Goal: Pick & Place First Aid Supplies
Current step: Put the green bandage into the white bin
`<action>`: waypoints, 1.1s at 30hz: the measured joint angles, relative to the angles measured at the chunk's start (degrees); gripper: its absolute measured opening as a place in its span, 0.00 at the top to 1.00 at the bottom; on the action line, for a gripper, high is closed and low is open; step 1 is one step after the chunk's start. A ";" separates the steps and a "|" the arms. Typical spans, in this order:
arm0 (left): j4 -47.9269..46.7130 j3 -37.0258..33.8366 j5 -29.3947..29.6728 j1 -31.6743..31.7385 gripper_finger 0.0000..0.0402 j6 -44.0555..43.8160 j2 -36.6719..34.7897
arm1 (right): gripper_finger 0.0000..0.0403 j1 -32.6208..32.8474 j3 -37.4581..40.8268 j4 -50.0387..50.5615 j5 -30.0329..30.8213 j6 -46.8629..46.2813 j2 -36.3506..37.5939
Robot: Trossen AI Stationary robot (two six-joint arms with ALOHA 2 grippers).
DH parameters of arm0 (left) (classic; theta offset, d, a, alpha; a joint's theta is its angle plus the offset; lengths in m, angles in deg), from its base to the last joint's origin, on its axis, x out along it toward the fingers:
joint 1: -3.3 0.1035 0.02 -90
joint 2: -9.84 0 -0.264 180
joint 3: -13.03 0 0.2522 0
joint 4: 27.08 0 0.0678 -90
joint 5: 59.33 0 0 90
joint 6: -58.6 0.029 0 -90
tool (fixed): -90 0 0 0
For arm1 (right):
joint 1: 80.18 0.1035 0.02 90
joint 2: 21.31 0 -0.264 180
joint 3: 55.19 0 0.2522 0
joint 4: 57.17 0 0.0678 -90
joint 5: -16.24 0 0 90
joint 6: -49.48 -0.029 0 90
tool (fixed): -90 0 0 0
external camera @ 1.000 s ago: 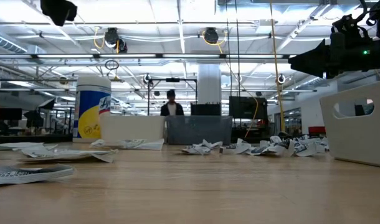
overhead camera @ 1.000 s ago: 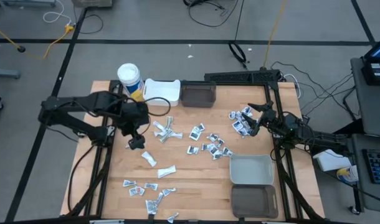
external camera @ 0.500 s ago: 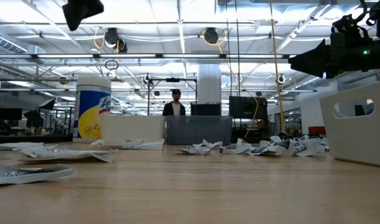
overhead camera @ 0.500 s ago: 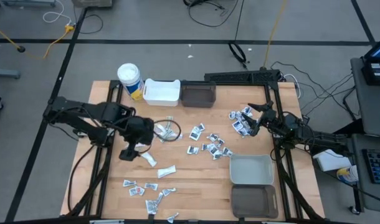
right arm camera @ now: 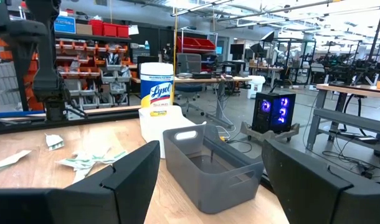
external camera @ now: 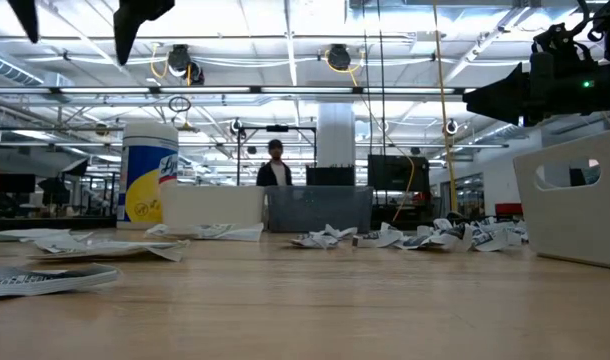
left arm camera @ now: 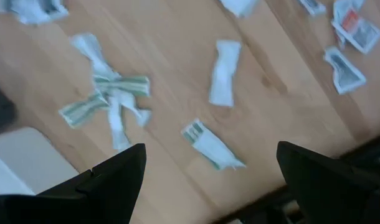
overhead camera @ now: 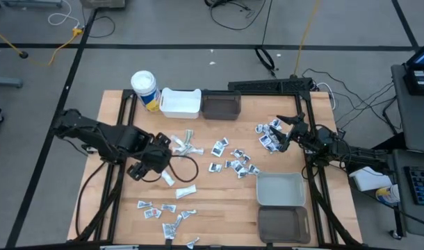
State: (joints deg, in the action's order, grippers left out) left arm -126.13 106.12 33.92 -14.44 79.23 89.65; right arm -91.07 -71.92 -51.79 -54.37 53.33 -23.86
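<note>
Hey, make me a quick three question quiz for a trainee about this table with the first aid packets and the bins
1. True or false: the left gripper is shut on a packet.
2. Which bin sits at the table's far edge beside the yellow-banded canister? A. white bin B. light grey bin C. none
3. Fill in: the right gripper hovers open beside a cluster of ______.

Key:
1. False, it is open and empty above the table.
2. A
3. packets
</note>
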 joint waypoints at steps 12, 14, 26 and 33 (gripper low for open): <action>-0.16 0.00 -0.16 -1.86 0.09 -1.03 1.22 | 0.31 0.00 -0.01 0.00 -0.01 0.01 0.00; 0.75 -0.52 -0.11 -1.88 0.09 -1.89 1.22 | 0.31 0.01 0.00 0.00 0.01 0.00 0.00; 8.09 -8.03 -0.17 -2.40 0.09 -2.83 3.48 | 0.31 0.01 0.00 0.00 -0.01 0.00 0.00; 14.95 -14.04 -0.18 -3.73 0.09 -1.38 3.49 | 0.31 -0.01 -0.01 0.00 0.01 0.00 0.00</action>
State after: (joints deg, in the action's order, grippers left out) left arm -111.18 92.08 33.74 -18.18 77.85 93.14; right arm -91.08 -71.93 -51.79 -54.37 53.33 -23.85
